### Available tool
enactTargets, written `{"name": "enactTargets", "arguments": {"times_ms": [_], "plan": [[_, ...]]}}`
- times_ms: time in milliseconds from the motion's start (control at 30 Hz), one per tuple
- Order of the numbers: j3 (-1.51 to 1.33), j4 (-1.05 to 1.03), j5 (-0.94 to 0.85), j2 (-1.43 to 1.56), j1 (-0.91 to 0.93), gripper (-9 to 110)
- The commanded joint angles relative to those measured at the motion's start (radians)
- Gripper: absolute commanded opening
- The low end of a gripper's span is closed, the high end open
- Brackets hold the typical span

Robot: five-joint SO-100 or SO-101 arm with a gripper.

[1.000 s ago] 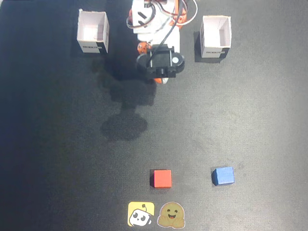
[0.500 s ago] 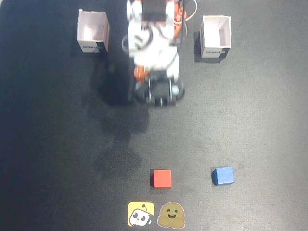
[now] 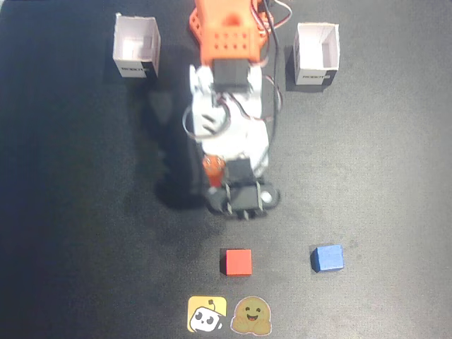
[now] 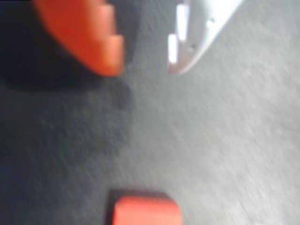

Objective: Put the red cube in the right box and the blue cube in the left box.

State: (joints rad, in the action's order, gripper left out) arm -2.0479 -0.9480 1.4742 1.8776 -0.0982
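While the orange-and-white arm has stretched forward from its folded pose near the far edge over the last second, you now find its two-finger gripper just short of the small bright-red matte cube, which has not moved. In the wrist view the orange finger and the white finger stand apart with bare dark table between them: the pincer is parted and holds nothing. The same cube appears at that view's lower edge, blurred, ahead of the fingertips and not yet between them. The small blue matte cube lies to the right of the red one in the fixed view, well apart from the arm and also unmoved. Two open white cardboard boxes, one at upper left and one at upper right, stand empty so far as you can see. Judge this as the approach to the first pick; neither cube is placed, so nearly all of the task remains.
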Motion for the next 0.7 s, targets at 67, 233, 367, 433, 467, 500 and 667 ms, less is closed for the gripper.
{"name": "enactTargets", "arguments": {"times_ms": [67, 233, 367, 433, 467, 500, 667], "plan": [[0.13, 0.018, 0.031, -0.081, -0.025, 14], [0.201, 0.017, 0.061, -0.172, -0.038, 17], [0.27, 0.006, 0.066, -0.245, -0.043, 18], [0.314, -0.017, 0.072, -0.288, -0.044, 18], [0.339, -0.029, 0.072, -0.31, -0.046, 18], [0.362, -0.04, 0.072, -0.33, -0.046, 18], [0.443, -0.054, 0.071, -0.403, -0.046, 19]]}}
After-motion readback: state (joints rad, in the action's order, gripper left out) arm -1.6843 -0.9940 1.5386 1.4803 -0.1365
